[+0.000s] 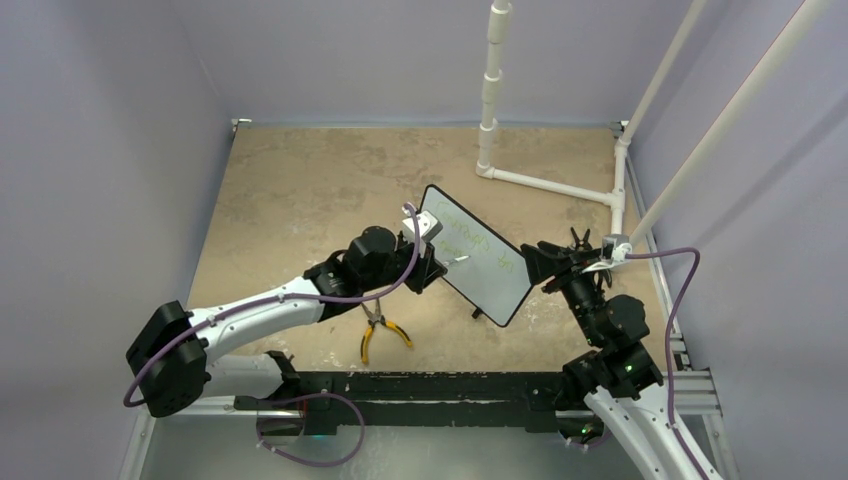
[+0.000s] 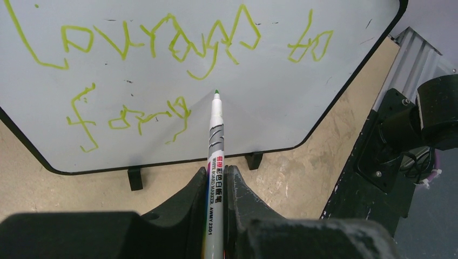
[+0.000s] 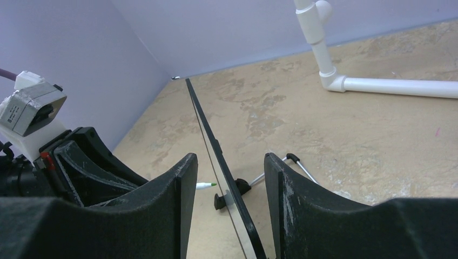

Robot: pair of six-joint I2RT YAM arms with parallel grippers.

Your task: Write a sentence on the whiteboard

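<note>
Marker (image 2: 215, 135) clamped in left gripper (image 2: 217, 171), tip at whiteboard (image 2: 324, 81); right gripper (image 3: 229, 162) part-open astride its edge; sentence (image 2: 173, 48) hard to read.

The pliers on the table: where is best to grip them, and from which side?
Probably from straight above, closing across the narrow neck where the yellow handles meet. The pliers lie flat on the table with handles splayed toward the near edge, likely too wide to span together. Their head lies close by the left arm, so keep to the handle side.
</note>
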